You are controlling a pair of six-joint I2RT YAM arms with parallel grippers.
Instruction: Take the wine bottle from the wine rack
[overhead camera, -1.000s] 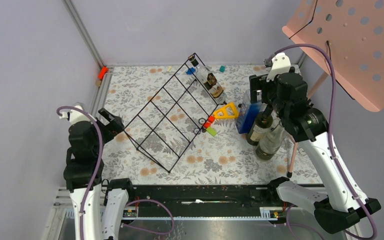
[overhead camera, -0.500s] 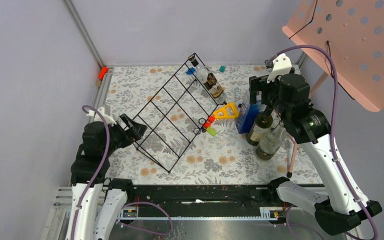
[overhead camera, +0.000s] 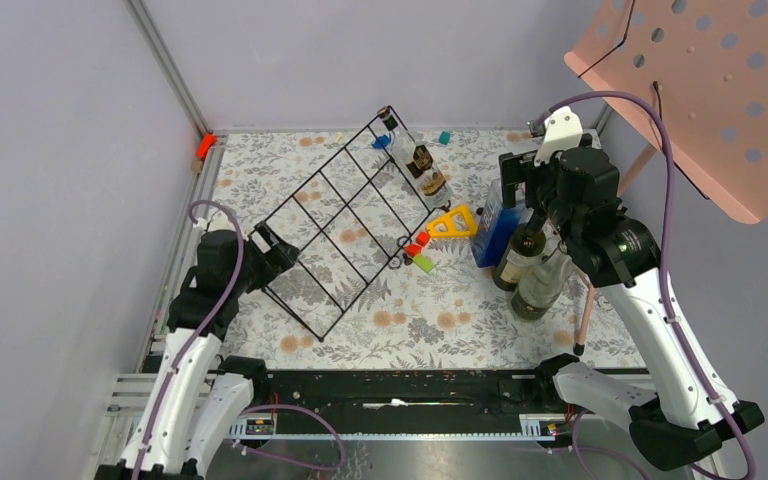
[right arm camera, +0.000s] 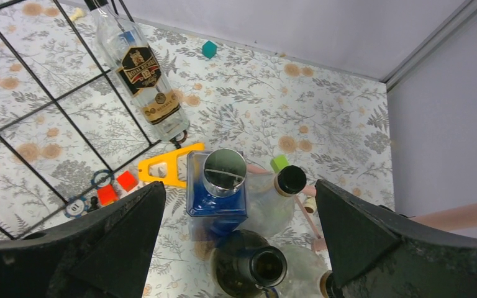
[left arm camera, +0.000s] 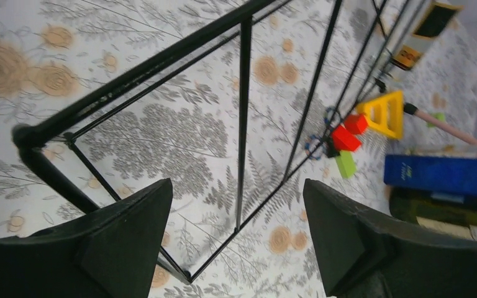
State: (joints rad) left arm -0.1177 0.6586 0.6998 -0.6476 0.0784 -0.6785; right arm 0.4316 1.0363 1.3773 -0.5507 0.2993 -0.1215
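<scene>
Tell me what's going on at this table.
The left claw sits open at the near-left corner of the black wire wine rack, with one of the rack's wires in its gap, not clamped. The wine bottle, clear with a black and gold label, lies at the rack's far end, untouched. The right claw hangs open and empty over a cluster of standing bottles to the rack's right. The bottle is not yet off the rack.

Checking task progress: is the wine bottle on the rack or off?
On. The wine bottle lies tilted at the far end of the wine rack, resting against its wires.
</scene>
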